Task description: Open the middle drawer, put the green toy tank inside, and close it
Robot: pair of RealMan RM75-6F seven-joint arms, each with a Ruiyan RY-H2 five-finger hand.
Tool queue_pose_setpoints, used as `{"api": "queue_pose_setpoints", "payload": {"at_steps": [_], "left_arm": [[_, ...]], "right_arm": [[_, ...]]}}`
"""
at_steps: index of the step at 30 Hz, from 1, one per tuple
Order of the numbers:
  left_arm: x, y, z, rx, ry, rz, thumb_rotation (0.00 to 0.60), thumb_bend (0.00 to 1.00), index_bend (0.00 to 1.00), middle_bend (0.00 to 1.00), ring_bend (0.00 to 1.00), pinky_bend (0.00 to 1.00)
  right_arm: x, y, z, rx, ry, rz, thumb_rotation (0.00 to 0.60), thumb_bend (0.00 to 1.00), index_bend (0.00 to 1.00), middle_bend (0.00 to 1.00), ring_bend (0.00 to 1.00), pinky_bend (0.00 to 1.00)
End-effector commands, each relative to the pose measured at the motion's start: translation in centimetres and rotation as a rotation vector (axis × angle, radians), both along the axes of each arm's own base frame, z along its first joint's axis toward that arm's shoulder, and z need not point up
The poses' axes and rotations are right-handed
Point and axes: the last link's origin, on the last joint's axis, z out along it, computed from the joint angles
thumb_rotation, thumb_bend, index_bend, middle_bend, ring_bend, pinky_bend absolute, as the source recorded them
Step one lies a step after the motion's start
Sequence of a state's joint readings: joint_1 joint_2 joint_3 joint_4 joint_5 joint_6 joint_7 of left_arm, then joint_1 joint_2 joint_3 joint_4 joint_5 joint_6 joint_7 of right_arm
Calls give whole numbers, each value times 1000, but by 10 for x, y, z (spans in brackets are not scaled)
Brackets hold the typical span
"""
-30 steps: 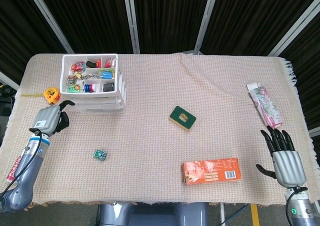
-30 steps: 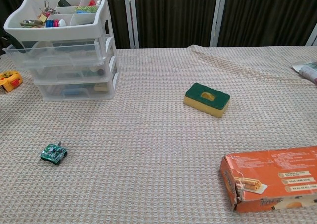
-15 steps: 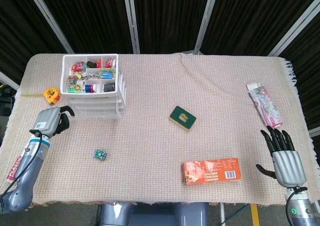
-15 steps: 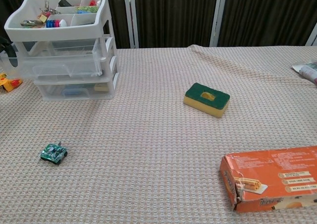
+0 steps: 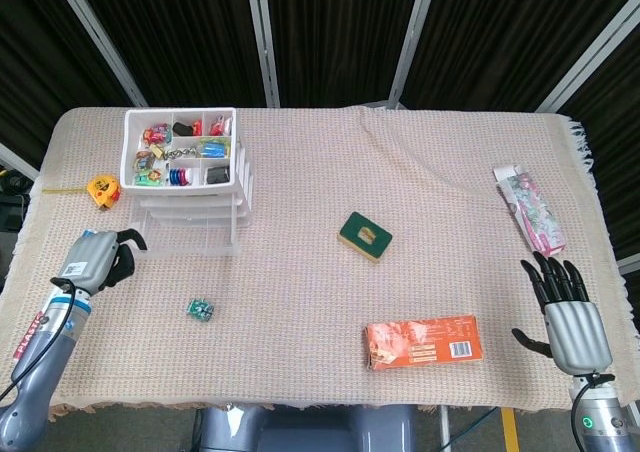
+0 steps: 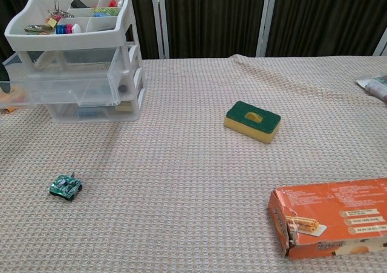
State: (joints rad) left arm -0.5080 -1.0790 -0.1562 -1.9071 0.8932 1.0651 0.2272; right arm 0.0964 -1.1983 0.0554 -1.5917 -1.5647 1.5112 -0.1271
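**Top drawer drawn out; green toy tank on the table in front of it**

The left robot hand (image 5: 95,259) lies near the left edge of the table (image 5: 300,302), fingers curled inward toward the drawer unit (image 5: 188,177); whether they touch the drawer front cannot be told. Its forearm runs back toward the near-left corner and passes a red item on the table whose lettering is too small to read. The right robot hand (image 5: 570,312) is held palm-down above the table near the near-right corner, fingers spread and pointing toward the far edge, holding nothing.

The drawer unit stands near the far-left corner. Its top drawer (image 6: 60,90), of clear plastic, projects well out of the frame toward the near edge, while the drawer below sits flush. The open top tray (image 6: 72,20) holds small mixed items.

The green toy tank (image 6: 65,186) sits on the table near the near edge, well apart from the unit and from both hands; its long axis runs roughly parallel to the near edge, and its heading cannot be told.

Other items: a yellow tape measure (image 5: 103,188) by the left edge, a green-and-yellow sponge (image 6: 253,121) near the centre, an orange box (image 6: 332,223) with unreadable print at the near edge, and a pink packet (image 5: 532,212) by the right edge.
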Motion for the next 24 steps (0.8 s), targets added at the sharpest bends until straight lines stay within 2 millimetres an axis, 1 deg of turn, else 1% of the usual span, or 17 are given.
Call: {"api": "queue_pose_setpoints", "payload": {"at_steps": [1,4,5,7,9,10,11,13,15,17,20,23,24], "left_arm": [[0,-4,0,-4,1,-9,600,1000,522,920,884,716],[1,-7,1,2,-3,-17,600,1000,498,917,884,716],[1,-7,1,3,-2,-18,600,1000,466,915,883,716],[0,-8,2,17,4,-27,600,965,398,914,882,716],[-2,-7,3,34,11,-38,600,798,307,913,881,716],[-2,-7,3,38,12,-40,600,718,281,913,881,716],[-2,-6,4,49,16,-46,600,614,251,911,879,716],[-3,-5,6,82,25,-61,600,486,219,905,873,715],[-4,-5,7,99,31,-70,600,392,191,888,858,711],[-4,-5,9,126,40,-85,600,352,183,874,846,707],[-3,-8,13,164,42,-103,600,342,183,864,839,706],[2,-20,17,196,18,-131,600,331,182,861,837,707],[4,-26,19,201,19,-150,600,325,182,858,834,707]], "right_arm": [[0,0,0,0,0,0,600,5,81,0,0,0],[0,0,0,0,-1,-1,600,5,81,0,0,0],[0,0,0,0,-1,-1,600,5,81,0,0,0],[0,0,0,1,-1,-1,600,5,81,0,0,0],[0,0,0,1,-1,0,600,5,81,0,0,0],[0,0,0,1,-1,0,600,5,81,0,0,0],[0,0,0,0,-1,-1,600,5,81,0,0,0],[0,0,0,1,0,-1,600,5,81,0,0,0],[0,0,0,1,0,-1,600,5,81,0,0,0],[0,0,0,0,0,-1,600,5,81,0,0,0],[0,0,0,1,1,-2,600,5,81,0,0,0],[0,0,0,1,1,-2,600,5,81,0,0,0],[0,0,0,1,0,-2,600,5,81,0,0,0]]}}
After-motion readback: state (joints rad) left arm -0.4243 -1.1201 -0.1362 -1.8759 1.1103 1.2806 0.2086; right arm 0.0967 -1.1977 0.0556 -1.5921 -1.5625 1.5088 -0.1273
